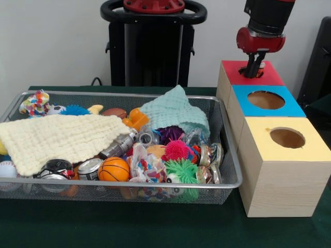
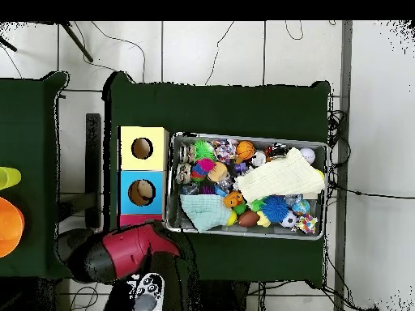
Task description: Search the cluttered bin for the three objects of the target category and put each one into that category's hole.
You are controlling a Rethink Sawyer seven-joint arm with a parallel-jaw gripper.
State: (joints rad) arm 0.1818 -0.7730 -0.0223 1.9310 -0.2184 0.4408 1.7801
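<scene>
Gripper (image 1: 253,70) hangs at the red-topped box's hole (image 1: 257,73); fingers closed; I centre it before any release.

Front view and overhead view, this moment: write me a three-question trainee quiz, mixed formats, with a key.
1. True or false: the gripper is at the red-topped box.
2. Which cloth covers more of the wire bin: A) the cream cloth, B) the mint cloth?
3. Fill in: the middle box's top is ____.

Key: 1 true; 2 A; 3 blue.
</scene>
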